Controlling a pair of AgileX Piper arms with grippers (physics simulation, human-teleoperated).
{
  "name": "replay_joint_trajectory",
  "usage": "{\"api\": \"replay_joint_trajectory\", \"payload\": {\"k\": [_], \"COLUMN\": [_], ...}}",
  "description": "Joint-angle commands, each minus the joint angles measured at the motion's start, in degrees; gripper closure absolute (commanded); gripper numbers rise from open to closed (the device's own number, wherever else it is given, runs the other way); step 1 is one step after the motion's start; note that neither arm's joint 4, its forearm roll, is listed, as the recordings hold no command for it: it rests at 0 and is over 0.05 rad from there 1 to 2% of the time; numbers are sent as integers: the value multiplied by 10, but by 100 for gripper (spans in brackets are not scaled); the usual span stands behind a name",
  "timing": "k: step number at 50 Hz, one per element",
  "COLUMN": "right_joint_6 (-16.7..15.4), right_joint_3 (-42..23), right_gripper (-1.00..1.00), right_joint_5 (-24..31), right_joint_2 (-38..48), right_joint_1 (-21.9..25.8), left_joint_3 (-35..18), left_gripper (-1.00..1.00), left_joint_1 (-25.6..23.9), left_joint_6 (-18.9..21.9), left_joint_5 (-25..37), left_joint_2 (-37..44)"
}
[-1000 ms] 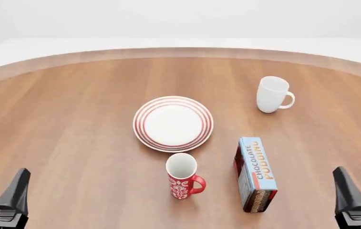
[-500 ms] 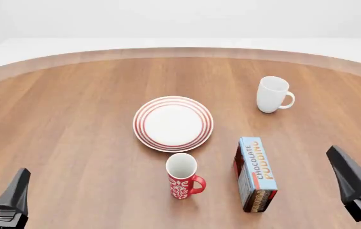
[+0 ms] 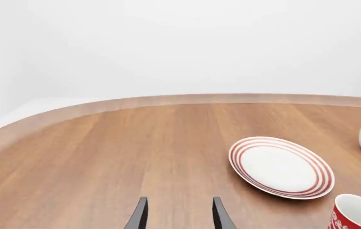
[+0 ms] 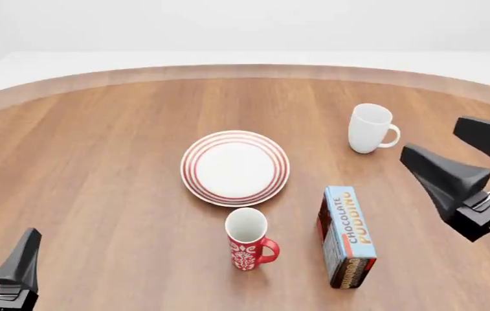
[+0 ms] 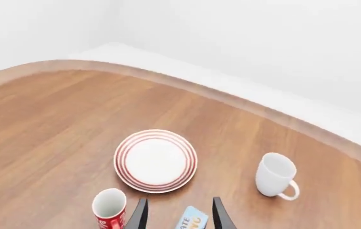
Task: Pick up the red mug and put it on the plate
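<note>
The red mug (image 4: 247, 243) with its white pattern stands upright near the table's front, handle to the right, just in front of the plate (image 4: 235, 168). That plate is white with red rings and has nothing on it. My right gripper (image 4: 430, 136) hangs open in the air at the right, tilted toward the table's middle, well apart from the mug. The right wrist view looks down on the red mug (image 5: 109, 207) and the plate (image 5: 155, 160). My left gripper (image 4: 1, 233) is open at the front left corner, far from both. The left wrist view catches the plate (image 3: 281, 167) and the red mug's (image 3: 357, 214) rim.
A plain white mug (image 4: 370, 128) stands at the back right, close to my right gripper. A Chocolate Pudding box (image 4: 347, 236) lies to the right of the red mug, between it and my right arm. The round wooden table (image 4: 98, 149) curves away at the far edge.
My right gripper has risen from the front right corner and swung forward and inward, now tilted over the table's right side. The left gripper and all objects have stayed put.
</note>
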Motion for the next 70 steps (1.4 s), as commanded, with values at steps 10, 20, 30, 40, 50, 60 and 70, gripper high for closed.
{"api": "replay_joint_trajectory", "payload": {"k": [10,20,30,40,50,60,70], "right_joint_6": [-24,-25,-24,-10,-8,5,21], "right_joint_3": [-123,-139,-123,-106,-86,-61,-48], "right_gripper": [-100,-100,-100,-100,-100,-100,-100], "right_joint_5": [104,162,173,175,161,147,138], "right_joint_2": [139,170,185,204,233,249,261], "right_joint_1": [74,76,82,86,110,135,156], "left_joint_3": [0,0,0,0,0,0,0], "left_gripper": [-100,-100,-100,-100,-100,-100,-100], "left_joint_1": [0,0,0,0,0,0,0], "left_joint_6": [0,0,0,0,0,0,0], "left_joint_5": [0,0,0,0,0,0,0], "left_joint_2": [0,0,0,0,0,0,0]}}
